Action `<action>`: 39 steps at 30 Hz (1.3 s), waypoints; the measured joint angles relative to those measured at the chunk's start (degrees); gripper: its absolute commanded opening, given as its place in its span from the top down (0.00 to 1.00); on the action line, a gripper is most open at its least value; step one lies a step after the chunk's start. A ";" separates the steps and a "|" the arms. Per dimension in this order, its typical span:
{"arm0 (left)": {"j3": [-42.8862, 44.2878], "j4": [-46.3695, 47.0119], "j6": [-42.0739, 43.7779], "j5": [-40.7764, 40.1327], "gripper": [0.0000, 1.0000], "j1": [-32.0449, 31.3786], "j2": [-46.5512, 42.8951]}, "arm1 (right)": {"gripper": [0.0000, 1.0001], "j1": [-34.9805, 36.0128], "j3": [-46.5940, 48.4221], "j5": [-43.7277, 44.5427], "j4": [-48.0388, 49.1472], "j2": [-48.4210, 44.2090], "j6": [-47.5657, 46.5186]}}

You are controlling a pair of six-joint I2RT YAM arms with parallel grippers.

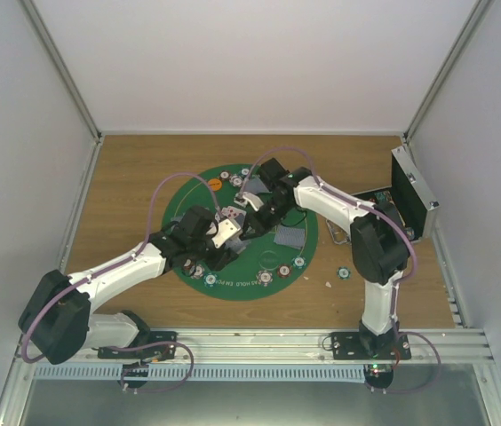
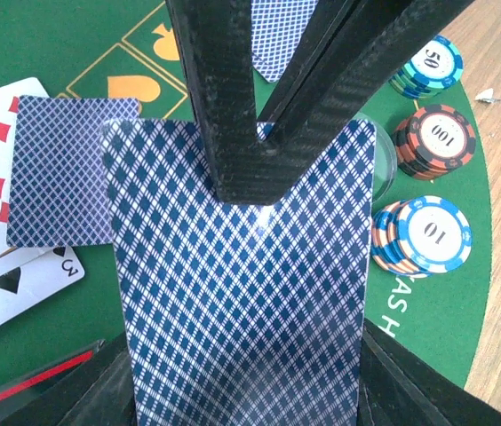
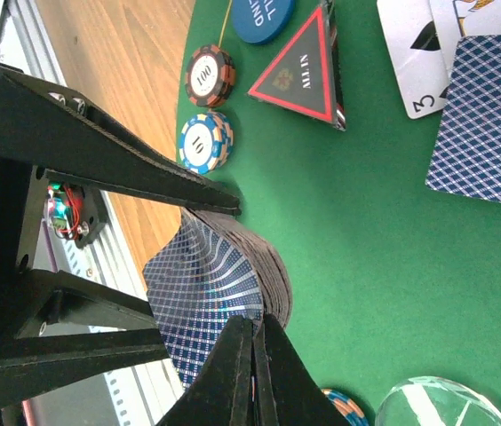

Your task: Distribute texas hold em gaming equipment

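Green mat [image 2: 19, 44] half hidden: left claw [image 2: 246, 390] grips deck [image 3: 273, 275], right claw [image 3: 252, 330] pinches its top card [image 2: 233, 284].

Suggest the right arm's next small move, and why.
Probably slide the right gripper away from the left gripper, drawing off the top card. Its fingers look shut on that card's bowed edge, while the left gripper holds the deck above the green mat.

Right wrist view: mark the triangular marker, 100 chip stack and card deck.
triangular marker [image 3: 297, 71], right wrist view, dark centre.
100 chip stack [image 3: 208, 76], right wrist view, top label.
card deck [image 3: 202, 302], right wrist view, top card's back.
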 measured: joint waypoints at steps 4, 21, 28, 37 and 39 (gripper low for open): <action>0.00 0.44 0.00 -0.26 0.45 0.02 0.00 | 0.99 -0.63 0.02 0.92 -0.48 -1.11 0.07; 0.13 0.44 -2.64 -2.80 0.45 12.81 1.18 | 0.99 -11.78 0.07 4.85 3.67 0.13 1.81; 0.13 0.44 -3.28 -3.21 0.45 14.12 1.18 | 0.99 -9.86 0.11 -0.13 7.17 7.08 1.55; 0.13 0.44 -3.28 -3.32 0.45 14.27 1.18 | 0.93 -9.70 1.90 -2.49 10.60 10.27 2.71; 0.13 0.44 -3.28 -3.32 0.45 14.27 1.18 | 0.89 -9.70 1.90 -2.32 10.67 10.75 2.73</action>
